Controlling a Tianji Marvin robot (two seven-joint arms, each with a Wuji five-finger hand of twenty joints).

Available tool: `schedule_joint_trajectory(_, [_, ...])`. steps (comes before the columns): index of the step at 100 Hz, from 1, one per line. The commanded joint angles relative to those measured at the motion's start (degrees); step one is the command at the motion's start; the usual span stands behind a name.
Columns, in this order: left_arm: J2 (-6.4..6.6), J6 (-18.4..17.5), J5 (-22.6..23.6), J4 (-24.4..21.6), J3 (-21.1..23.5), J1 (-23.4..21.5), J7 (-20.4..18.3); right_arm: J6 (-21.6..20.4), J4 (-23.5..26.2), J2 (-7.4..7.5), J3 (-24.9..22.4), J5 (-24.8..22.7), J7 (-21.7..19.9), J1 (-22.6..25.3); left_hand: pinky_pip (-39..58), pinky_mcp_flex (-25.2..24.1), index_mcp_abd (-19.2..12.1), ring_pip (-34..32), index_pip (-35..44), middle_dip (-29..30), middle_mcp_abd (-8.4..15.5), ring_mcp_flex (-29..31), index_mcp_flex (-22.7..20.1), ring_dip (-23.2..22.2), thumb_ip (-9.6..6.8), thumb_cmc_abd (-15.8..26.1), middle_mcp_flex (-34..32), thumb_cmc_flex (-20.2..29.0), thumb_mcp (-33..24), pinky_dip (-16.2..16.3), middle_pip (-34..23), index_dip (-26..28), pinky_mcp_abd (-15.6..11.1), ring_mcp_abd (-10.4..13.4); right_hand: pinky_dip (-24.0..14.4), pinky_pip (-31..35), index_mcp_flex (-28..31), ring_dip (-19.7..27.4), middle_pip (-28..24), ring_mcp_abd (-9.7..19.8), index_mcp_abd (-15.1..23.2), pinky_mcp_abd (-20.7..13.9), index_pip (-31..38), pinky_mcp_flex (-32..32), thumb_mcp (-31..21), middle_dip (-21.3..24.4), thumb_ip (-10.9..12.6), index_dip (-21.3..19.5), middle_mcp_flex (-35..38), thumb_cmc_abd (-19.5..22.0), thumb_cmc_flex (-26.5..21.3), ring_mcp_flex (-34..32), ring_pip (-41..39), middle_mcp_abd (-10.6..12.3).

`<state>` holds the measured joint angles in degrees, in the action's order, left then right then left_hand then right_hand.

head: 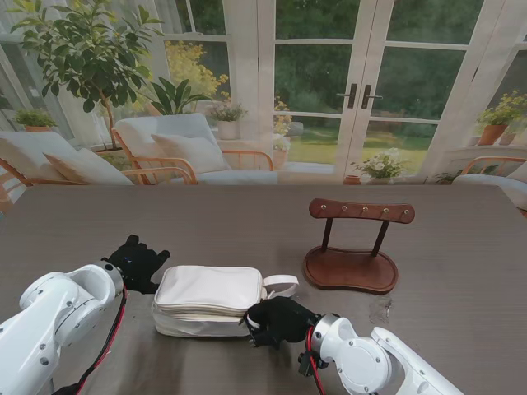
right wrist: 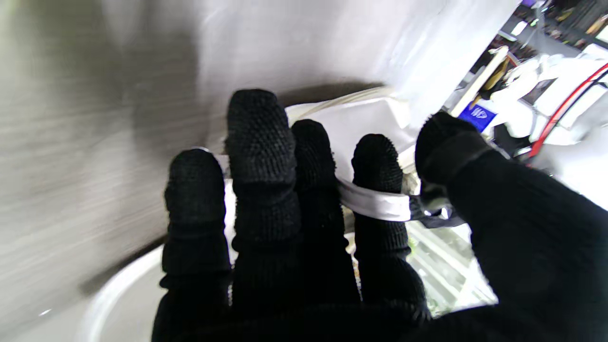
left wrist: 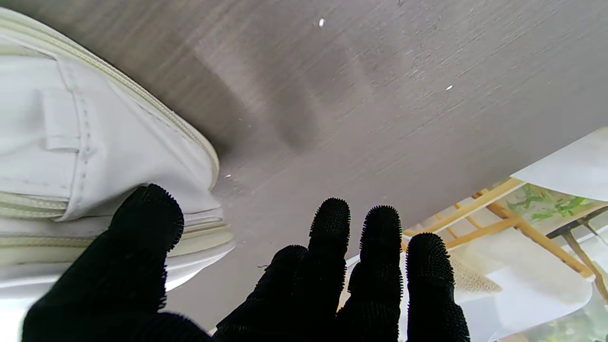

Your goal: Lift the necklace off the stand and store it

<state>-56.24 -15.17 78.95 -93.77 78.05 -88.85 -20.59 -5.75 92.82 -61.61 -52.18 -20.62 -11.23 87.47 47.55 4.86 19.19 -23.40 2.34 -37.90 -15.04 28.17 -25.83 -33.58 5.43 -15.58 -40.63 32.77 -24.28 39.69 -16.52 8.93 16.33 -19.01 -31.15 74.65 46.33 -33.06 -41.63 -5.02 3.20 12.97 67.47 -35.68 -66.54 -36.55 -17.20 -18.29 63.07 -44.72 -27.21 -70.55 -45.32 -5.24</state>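
My left hand (head: pixel 138 262) hovers just above the dark wood-grain table (head: pixel 461 263) beside the left end of the white zippered pouch (head: pixel 210 298), fingers spread and holding nothing; my left wrist view shows the thumb (left wrist: pixel 142 237) lying against the pouch's (left wrist: pixel 71 142) zippered edge and the other four fingers reaching out over bare tabletop (left wrist: pixel 380 95). The pouch lies flat near the table's near edge, between my two hands, with a white strap loop (head: pixel 282 285) sticking out at its right end. My right hand (head: pixel 278 319) sits at the pouch's near-right corner, touching it. In my right wrist view a narrow white strip (right wrist: pixel 375 203) runs across the fingers (right wrist: pixel 259 142) toward the thumb (right wrist: pixel 444 142), and the hand appears closed around it, though I cannot tell whether that strip is the strap or a zipper pull. Farther from me and to the right stands the brown wooden necklace stand (head: pixel 356 247), upright on its rounded base, its pegged crossbar bare. Just beside the base on its near-right side, a faint small glint (head: pixel 380 311) lies on the table; it is too small to say whether that is the necklace, and I cannot make the necklace out anywhere else.
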Motion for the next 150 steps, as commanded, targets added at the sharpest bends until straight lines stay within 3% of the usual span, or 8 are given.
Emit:
schedule_joint_trajectory(1, [-0.20, 0.5, -0.6, 1.2, -0.8, 1.9, -1.2, -1.4, 2.0, 0.26, 0.1, 0.2, -1.3, 1.9, 2.0, 0.2, 1.8, -1.5, 0.3, -0.9, -1.0, 1.7, -0.4, -1.1, -1.57, 2.8, -1.3, 0.7, 2.0, 0.1, -0.8, 0.4, 0.7, -1.4, 1.0, 2.8, 1.3, -0.6, 0.3, 1.0, 4.5, -1.9, 3.0, -4.8, -5.2, -1.0, 1.1, -1.8, 0.4, 0.1, -0.4, -3.4, -1.0, 2.9])
schedule_joint_trajectory(26, [-0.15, 1.0, -1.3, 3.3, -3.0, 4.9, 0.1, -2.9, 2.2, 0.75, -0.1, 0.2, -2.6, 2.7, 3.1, 0.7, 1.9, -2.1, 0.3, -1.2, -1.0, 2.3, -0.5, -1.2, -1.80, 3.6, -1.8, 1.2, 3.4, 0.0, -1.1, 0.5, 0.9, -1.6, 1.1, 2.9, 0.8, -0.6, 0.8, 0.7, 4.5, -1.9, 2.2, -4.6, -4.5, -0.7, 1.1, -1.6, -0.1, 1.1, 0.6, -3.2, -1.0, 2.6])
schedule_joint_trajectory(60, [-0.99, 0.1, 0.3, -4.2, -0.6, 0.8, 7.4, 0.8, 0.9, 0.64, -1.5, 0.7, -3.9, 1.1, 4.1, 1.3, 1.9, -2.6, 0.8, -1.1, -1.4, 3.2, -2.2, -1.2, -1.99, 4.0, -3.1, 2.8, 4.3, -0.4, -1.2, 0.6, 1.5, -2.2, 1.0, 2.9, -3.1, -0.4, 2.0, -0.6, -0.5, -1.0, -3.9, -3.5, -1.3, 1.9, 2.5, 2.8, -1.9, 6.8, 5.1, -2.1, -0.9, 0.8])
schedule_joint_trajectory(73, [-1.22, -1.7, -1.1, -5.7, -1.6, 1.2, 10.0, 2.2, 0.3, 0.30, -1.3, 0.4, -3.1, 0.3, 4.7, 1.6, 1.7, -2.9, 1.1, -1.3, -1.4, 3.6, -3.0, -1.3, -2.00, 3.9, -3.7, 2.8, 4.7, -0.4, -1.4, 0.7, 1.8, -2.4, 0.9, 3.0, -2.8, -0.4, 1.6, -0.5, -1.0, -1.0, -4.2, -3.7, -1.6, 2.0, 2.5, 2.7, -1.4, 6.5, 4.5, -2.5, -1.1, 0.8])
schedule_joint_trajectory(90, [-1.07, -3.7, 0.6, -6.7, -3.6, 2.8, 11.4, 2.9, -0.4, 0.05, -0.7, 0.6, -2.4, -0.3, 5.2, 2.0, 1.7, -3.0, 1.2, -1.5, -0.8, 4.1, -3.3, -1.3, -2.06, 4.1, -4.0, 2.8, 5.5, -0.6, -1.5, 0.9, 1.7, -2.1, 0.9, 3.2, -2.4, -0.4, 1.6, -0.4, -0.4, -1.0, -3.6, -3.9, -1.7, 2.3, 1.9, 3.0, -1.0, 6.1, 3.7, -2.8, -1.3, 0.9])
schedule_joint_trajectory(108, [-1.05, -4.1, 0.7, -8.1, -3.9, 2.7, 9.8, 3.2, -1.3, -0.33, -0.2, 0.4, -1.1, -0.9, 5.2, 2.0, 1.8, -2.9, 1.2, -1.5, -0.8, 4.0, -3.5, -1.3, -2.19, 4.1, -4.0, 3.3, 5.9, -0.9, -1.3, 1.0, 1.7, -1.9, 1.0, 3.2, -2.9, -0.3, 1.6, -0.3, -0.5, -1.0, -3.7, -3.9, -2.2, 2.4, 1.8, 3.3, -1.3, 5.1, 3.2, -2.8, -1.2, 0.9])
schedule_joint_trajectory(136, [-0.95, -4.6, 3.5, -14.3, -1.0, -2.0, 1.2, 4.0, -1.7, -0.89, 0.8, -1.5, 1.2, -2.3, 5.2, 2.2, 1.4, -2.6, 1.6, -1.4, 0.3, 4.3, -4.6, -1.1, -2.41, 2.9, -4.0, 5.4, 4.6, -1.3, -1.1, 1.2, 1.2, -0.8, 1.0, 3.1, -3.8, -0.3, 1.7, -0.2, -0.7, -0.9, -4.5, -3.8, -2.1, 2.5, 1.5, 3.9, -2.4, 4.8, 3.1, -2.5, -1.2, 1.0])
schedule_joint_trajectory(150, [-0.91, -5.4, 3.8, -15.4, 1.0, -3.8, -1.1, 4.2, -1.7, -1.01, 0.8, -1.7, 1.6, -2.4, 5.2, 2.3, 1.0, -2.3, 1.7, -1.2, 0.4, 4.3, -4.8, -1.0, -2.25, 2.1, -3.7, 5.4, 4.1, -1.4, -0.8, 1.3, 1.1, -0.5, 1.0, 3.1, -3.7, -0.3, 1.5, -0.2, -0.7, -0.9, -4.7, -3.8, -2.1, 2.5, 1.5, 3.9, -2.5, 4.7, 3.2, -2.5, -1.2, 0.9])
